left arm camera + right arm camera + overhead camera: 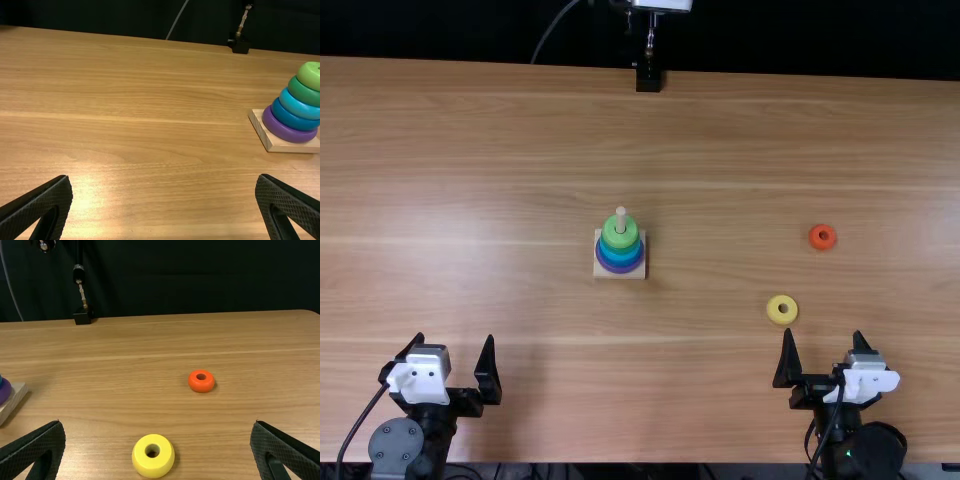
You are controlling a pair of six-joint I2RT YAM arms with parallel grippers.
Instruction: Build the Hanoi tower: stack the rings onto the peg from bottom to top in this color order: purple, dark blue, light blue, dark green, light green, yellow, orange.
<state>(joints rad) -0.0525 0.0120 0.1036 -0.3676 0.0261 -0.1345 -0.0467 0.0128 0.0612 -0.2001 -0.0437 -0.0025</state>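
My right gripper (823, 334), fingers parted, is the nearer one; the yellow ring (782, 318), next for the peg (620, 219), lies just beyond it and slightly left, so I should edge left while reaching.

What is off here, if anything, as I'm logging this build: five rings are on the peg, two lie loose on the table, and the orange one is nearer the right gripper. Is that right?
Not quite: the top view shows the yellow ring nearer the right gripper, with the orange ring farther off. The five rings on the peg and two loose on the table are right.
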